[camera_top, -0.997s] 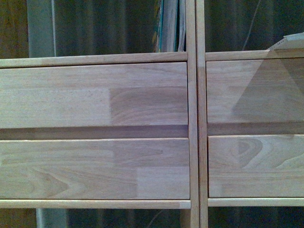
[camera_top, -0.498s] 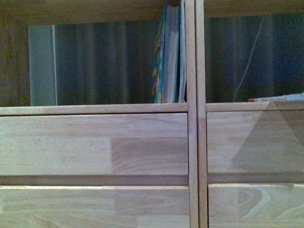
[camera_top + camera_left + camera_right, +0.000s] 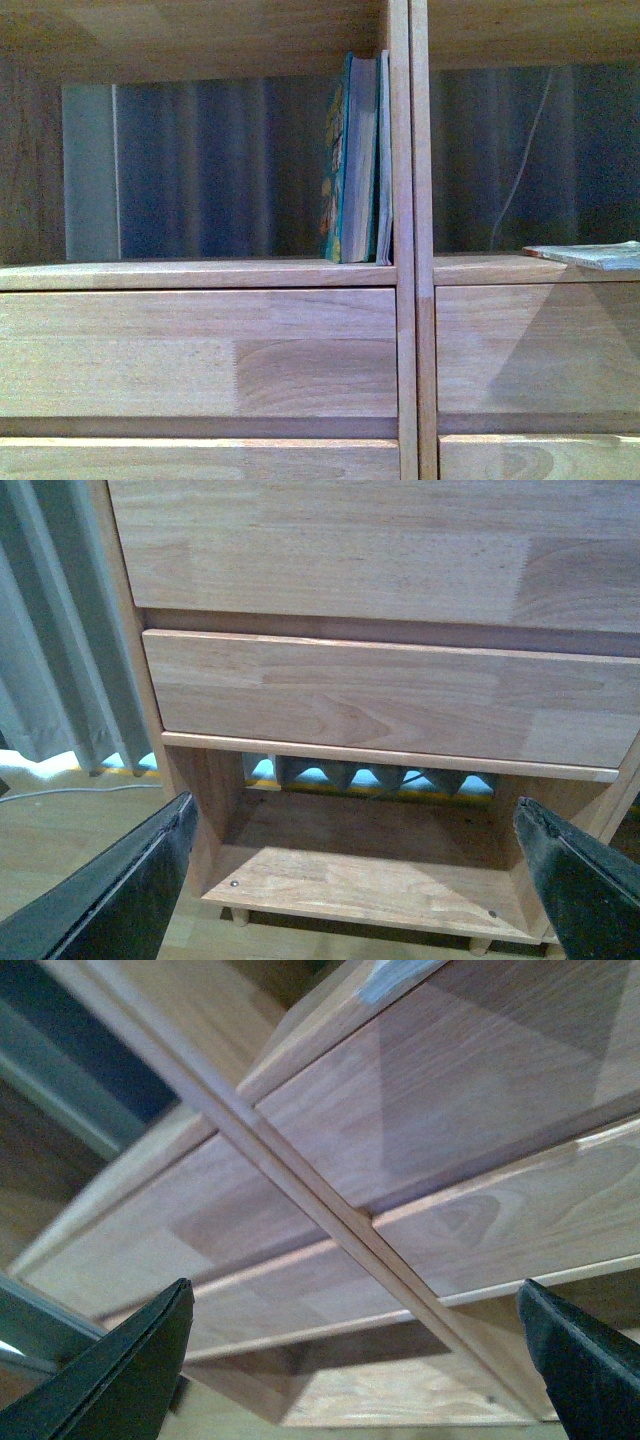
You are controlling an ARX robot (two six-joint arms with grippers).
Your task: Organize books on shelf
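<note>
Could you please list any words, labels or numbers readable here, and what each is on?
None can be read.
The teal book shows only a sliver of colourful cover, too blurred for text.
The flat book shows no legible print.
The drawer fronts are plain wood.

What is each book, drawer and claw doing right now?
Teal-edged book: standing upright.
Thin pale book: upright, beside the teal-edged book.
White paperback: lying flat in the right compartment.
Drawers: shut.
Left claw: open, empty.
Right claw: open, empty.
</note>
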